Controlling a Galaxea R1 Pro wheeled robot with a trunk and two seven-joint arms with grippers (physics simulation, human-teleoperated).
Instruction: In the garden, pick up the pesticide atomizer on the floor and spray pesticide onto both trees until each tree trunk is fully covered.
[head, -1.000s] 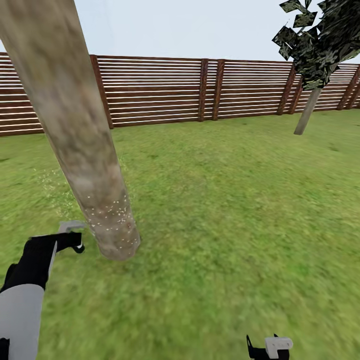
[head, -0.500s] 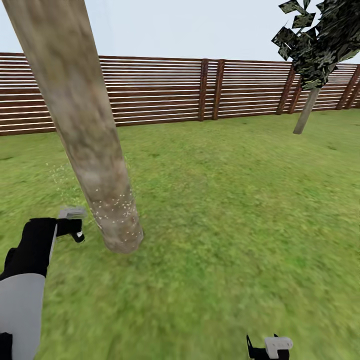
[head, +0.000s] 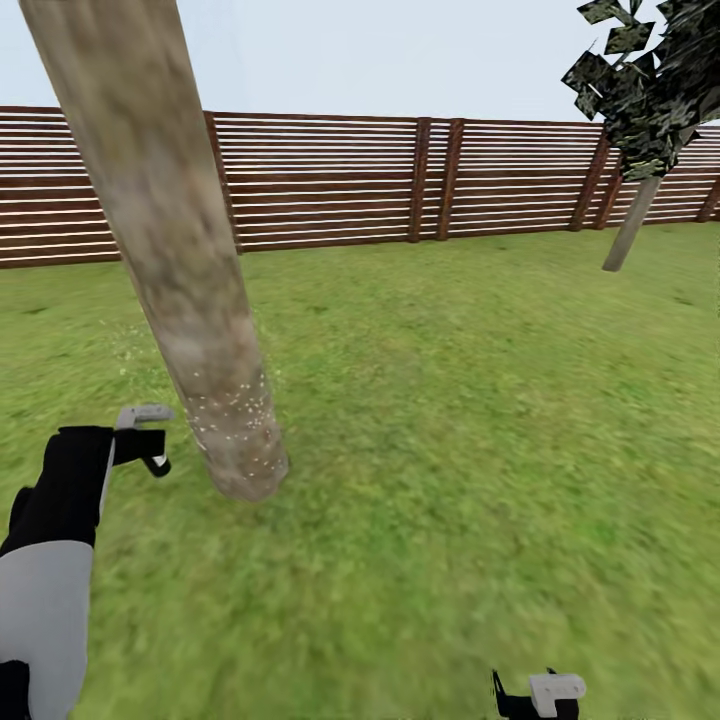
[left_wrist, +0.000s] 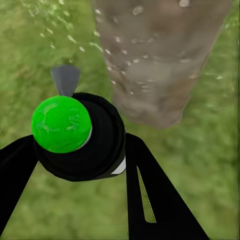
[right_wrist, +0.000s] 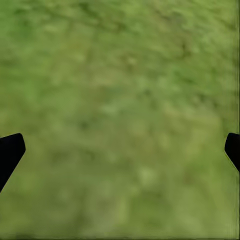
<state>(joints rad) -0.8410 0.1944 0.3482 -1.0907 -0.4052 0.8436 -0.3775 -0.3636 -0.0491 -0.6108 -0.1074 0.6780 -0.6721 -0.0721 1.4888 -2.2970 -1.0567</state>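
Right now the left hand (left_wrist: 75, 165) is clamped on the pesticide atomizer (left_wrist: 80, 135) beside the near tree trunk (head: 185, 270), the right hand (right_wrist: 120, 150) looks apart, and spray could miss the higher bark.

The near tree trunk (head: 170, 250) is cut off by the head view's top edge, so its foliage is hidden. The far tree (head: 650, 100) is clipped at the right edge. The right pincer (head: 540, 695) is cut by the bottom edge. In the left wrist view, the atomizer (left_wrist: 80, 135) body is hidden behind its own top. The grass (right_wrist: 120, 100) is blurred.
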